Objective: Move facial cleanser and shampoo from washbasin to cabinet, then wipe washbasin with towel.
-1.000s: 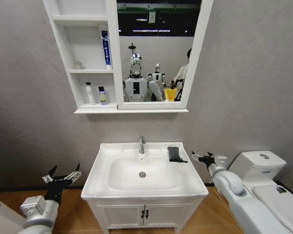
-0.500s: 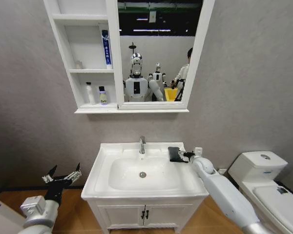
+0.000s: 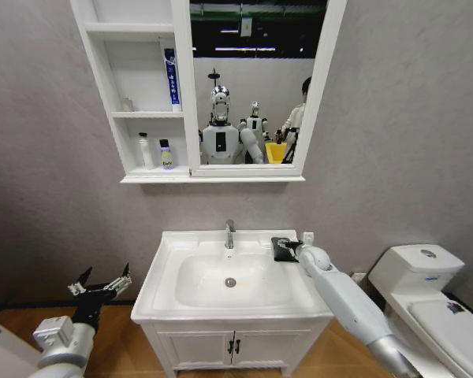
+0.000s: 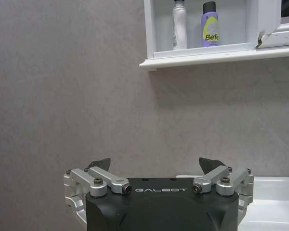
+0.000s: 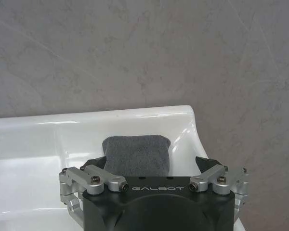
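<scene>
Right gripper (image 3: 288, 250) reaches over the washbasin's (image 3: 167, 277) back right corner, fingers spread wide either side of the towel (image 5: 136, 155); nothing grasped yet. The towel lies folded on the basin's rear ledge, to the right of the faucet (image 3: 229, 233), close to the wall. Left gripper (image 3: 101, 288) is parked high, off the basin's left side, fingers released and empty.

No bottles remain on the basin. Two bottles (image 3: 156, 151) stand on the lowest shelf of the cabinet (image 3: 114, 87), above the basin's left half, so the moving part looks done and the wipe is the step in hand.

Risks, as judged: fingertips closing too high could pinch only the top fold, so the cloth would unfold or slip out. The towel sits near the ledge's edge; a push rather than a grasp could slide it into the bowl or off the corner.

Writing: "GALBOT" on both gripper bodies. The purple bottle (image 4: 210, 24) reads "Befe", rest hidden. Blue tube (image 3: 171, 76) lettering is illegible.
</scene>
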Tool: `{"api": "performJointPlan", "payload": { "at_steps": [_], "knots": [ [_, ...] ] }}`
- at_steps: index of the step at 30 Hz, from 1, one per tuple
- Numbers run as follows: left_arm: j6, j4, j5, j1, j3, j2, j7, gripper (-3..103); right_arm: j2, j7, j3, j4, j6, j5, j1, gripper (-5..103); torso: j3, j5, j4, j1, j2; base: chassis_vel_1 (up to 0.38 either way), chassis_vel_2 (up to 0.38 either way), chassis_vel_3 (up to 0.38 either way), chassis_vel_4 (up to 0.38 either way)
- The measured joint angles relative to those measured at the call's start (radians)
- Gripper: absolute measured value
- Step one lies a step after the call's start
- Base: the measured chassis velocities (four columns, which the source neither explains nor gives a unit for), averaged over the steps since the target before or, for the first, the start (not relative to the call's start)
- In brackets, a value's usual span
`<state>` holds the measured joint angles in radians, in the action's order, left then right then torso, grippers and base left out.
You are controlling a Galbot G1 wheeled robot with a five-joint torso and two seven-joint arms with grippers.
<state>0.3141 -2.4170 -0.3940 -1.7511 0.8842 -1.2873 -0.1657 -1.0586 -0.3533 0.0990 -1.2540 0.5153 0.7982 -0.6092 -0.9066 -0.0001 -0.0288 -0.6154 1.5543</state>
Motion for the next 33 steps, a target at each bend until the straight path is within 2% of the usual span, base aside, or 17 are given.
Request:
{"api": "performJointPlan", "payload": {
  "at_steps": [5,16,17,20,25,27,31,33],
  "knots": [
    [0.0,0.0,0.0,0.0,0.0,0.0,0.0,100,-0.037,0.017,-0.012,0.065,0.002,-0.043,0.023,100,0.0,0.0001,0.0,0.0,0.0,0.0,0.0,0.0,0.0],
    [0.0,0.0,0.0,0.0,0.0,0.0,0.0,100,-0.09,0.035,-0.017,0.137,0.001,-0.075,0.044,100,0.0,0.0,0.0001,0.0,0.0,0.0,0.0,0.0,0.0],
    [0.0,0.0,0.0,0.0,0.0,0.0,0.0,100,-0.093,0.035,-0.017,0.142,0.001,-0.078,0.045,103,0.0,0.0,0.0001,0.0,0.0,0.0,0.0,0.0,0.0],
    [0.0,0.0,0.0,0.0,0.0,0.0,0.0,100,-0.098,0.035,-0.017,0.152,0.001,-0.085,0.048,94,0.0,0.0,0.0001,0.0,0.0,0.0,0.0,0.0,0.0],
    [0.0,0.0,0.0,0.0,0.0,0.0,0.0,100,-0.103,0.034,-0.016,0.162,-0.002,-0.094,0.048,91,0.0,0.0,0.0,0.0,0.0,0.0,0.0,0.0,0.0],
    [0.0,0.0,0.0,0.0,0.0,0.0,0.0,100,-0.105,0.03,-0.016,0.165,-0.009,-0.099,0.048,83,0.0,0.0,0.0001,0.0,0.0,0.0,0.0,0.0,0.0],
    [0.0,0.0,0.0,0.0,0.0,0.0,0.0,100,-0.106,0.022,-0.016,0.165,-0.015,-0.101,0.047,77,0.0,0.0,0.0,0.0,0.0,0.0,0.0,0.0,0.0],
    [0.0,0.0,0.0,0.0,0.0,0.0,0.0,100,-0.113,0.015,-0.016,0.165,-0.019,-0.101,0.044,66,0.0,0.0,0.0,0.0,0.0,0.0,0.0,0.0,0.0]
  ]
}}
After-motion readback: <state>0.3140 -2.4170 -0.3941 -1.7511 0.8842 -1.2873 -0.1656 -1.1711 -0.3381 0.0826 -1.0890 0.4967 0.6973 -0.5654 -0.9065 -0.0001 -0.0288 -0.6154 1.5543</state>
